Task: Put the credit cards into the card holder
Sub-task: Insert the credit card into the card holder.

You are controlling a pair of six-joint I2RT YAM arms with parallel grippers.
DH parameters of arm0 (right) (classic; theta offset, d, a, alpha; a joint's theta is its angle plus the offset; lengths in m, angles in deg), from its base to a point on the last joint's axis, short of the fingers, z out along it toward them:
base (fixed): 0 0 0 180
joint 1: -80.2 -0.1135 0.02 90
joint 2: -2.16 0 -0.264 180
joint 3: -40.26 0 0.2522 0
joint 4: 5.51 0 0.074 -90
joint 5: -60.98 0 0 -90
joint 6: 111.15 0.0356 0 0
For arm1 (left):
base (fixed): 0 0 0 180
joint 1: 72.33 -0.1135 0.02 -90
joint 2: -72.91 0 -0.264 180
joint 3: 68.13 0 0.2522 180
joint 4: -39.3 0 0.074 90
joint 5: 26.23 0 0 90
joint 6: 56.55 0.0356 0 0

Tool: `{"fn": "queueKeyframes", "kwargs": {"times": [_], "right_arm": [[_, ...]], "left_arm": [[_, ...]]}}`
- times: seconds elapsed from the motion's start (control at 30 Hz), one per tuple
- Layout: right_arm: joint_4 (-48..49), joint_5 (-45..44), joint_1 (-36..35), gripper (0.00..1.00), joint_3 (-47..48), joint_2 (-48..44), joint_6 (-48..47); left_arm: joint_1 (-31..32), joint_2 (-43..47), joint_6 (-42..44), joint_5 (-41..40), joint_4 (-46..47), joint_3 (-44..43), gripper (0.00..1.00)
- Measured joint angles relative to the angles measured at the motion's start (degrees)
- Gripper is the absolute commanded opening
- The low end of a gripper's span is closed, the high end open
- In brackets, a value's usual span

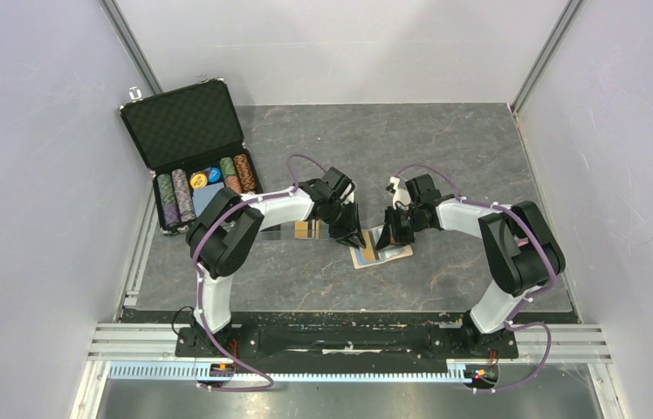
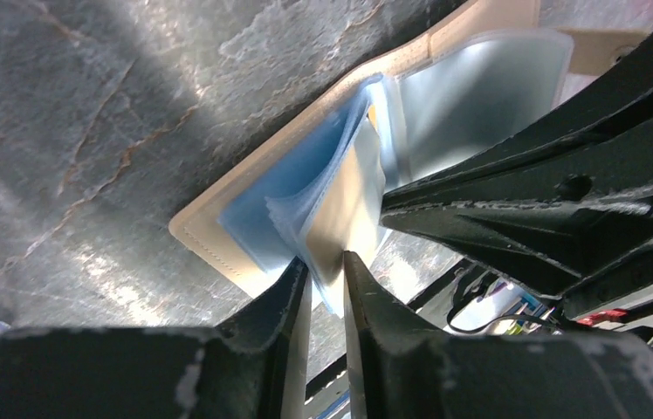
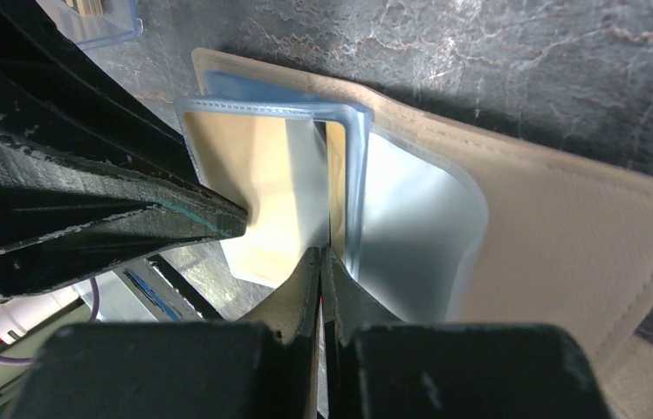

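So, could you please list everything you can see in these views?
card holder: one, tan with blue lining, lying open at the table's centre.
clear sleeves: several, bluish-clear, fanned up from the card holder.
tan-gold card: one, seen edge-on, at the sleeves.
flat tan-gold item: one, just left of the card holder; too small to identify.
case: one, black, foam-lined lid open, far left.
poker chips: several stacks, mixed colours, in the case.
table: one, grey marbled.
left fingers: black, pinching a sleeve.
right fingers: black, shut at the edge of a sleeve.
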Motion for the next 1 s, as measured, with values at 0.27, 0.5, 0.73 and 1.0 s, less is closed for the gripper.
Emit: {"fn": "queueKeyframes", "kwargs": {"times": [0.27,0.5,0.73,1.0], "right_arm": [[0.63,0.15,-0.02,0.08,0.04,-0.79,0.24],[1.62,-0.72,0.46,0.11,1.22,-4.94,0.96],[3.08,-0.63,4.37,0.12,1.31,-7.65,2.36],[3.17,0.02,7.93,0.12,1.29,-7.96,2.4]], "left_arm": [[0.59,-0.76,1.03,-0.07,-3.06,-4.48,0.02],[0.96,-0.76,5.25,-2.69,-12.0,-10.03,0.18],[1.11,-1.99,6.69,-1.53,-14.58,-13.73,0.35],[3.45,-5.97,6.67,2.14,-14.38,-17.73,0.36]]}}
